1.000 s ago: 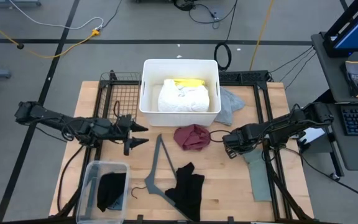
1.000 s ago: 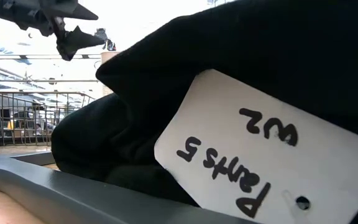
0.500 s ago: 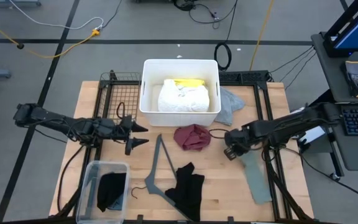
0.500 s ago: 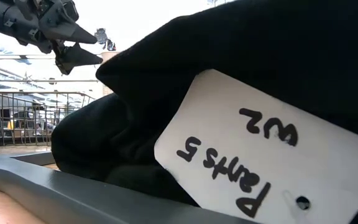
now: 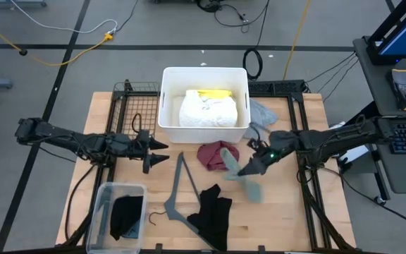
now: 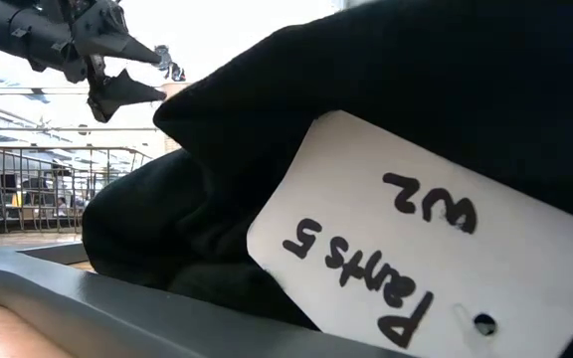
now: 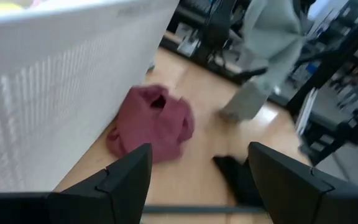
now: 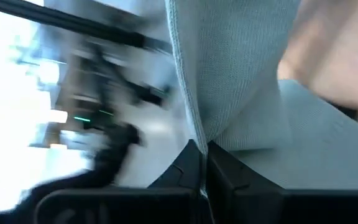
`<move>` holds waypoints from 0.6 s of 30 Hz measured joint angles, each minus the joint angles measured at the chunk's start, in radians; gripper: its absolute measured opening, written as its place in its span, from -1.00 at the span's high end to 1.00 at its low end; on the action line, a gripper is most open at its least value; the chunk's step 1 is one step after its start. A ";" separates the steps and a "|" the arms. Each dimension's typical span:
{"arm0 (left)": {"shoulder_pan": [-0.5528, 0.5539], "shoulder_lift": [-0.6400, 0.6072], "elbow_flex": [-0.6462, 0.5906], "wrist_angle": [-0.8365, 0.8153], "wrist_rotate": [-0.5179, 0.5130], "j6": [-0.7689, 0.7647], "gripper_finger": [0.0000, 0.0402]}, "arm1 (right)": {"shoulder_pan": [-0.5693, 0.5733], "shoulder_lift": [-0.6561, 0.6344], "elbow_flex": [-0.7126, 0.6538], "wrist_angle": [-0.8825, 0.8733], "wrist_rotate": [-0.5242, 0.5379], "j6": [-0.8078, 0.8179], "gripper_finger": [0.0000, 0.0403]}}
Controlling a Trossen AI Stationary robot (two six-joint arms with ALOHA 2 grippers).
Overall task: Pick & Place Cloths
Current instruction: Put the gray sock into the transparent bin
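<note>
Sage-green cloth (image 5: 242,173), pinched by a fold in the clamped right gripper (image 5: 257,164), is hung just beside the white bin (image 5: 168,106); limp, light. Left gripper (image 5: 159,152) is spread, empty.

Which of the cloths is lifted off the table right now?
The sage-green fabric garment, pinched in the right pincer and hanging beside the maroon cloth; the others lie on the table or in containers.

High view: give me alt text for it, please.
The right gripper is shut on the sage-green cloth, lifting it beside the maroon cloth. The left gripper waits open left of the white bin.
</note>
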 joint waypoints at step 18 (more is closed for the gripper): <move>-0.002 0.021 0.000 0.557 -0.088 0.014 -0.35 | -0.174 0.181 0.063 0.898 0.058 0.071 1.00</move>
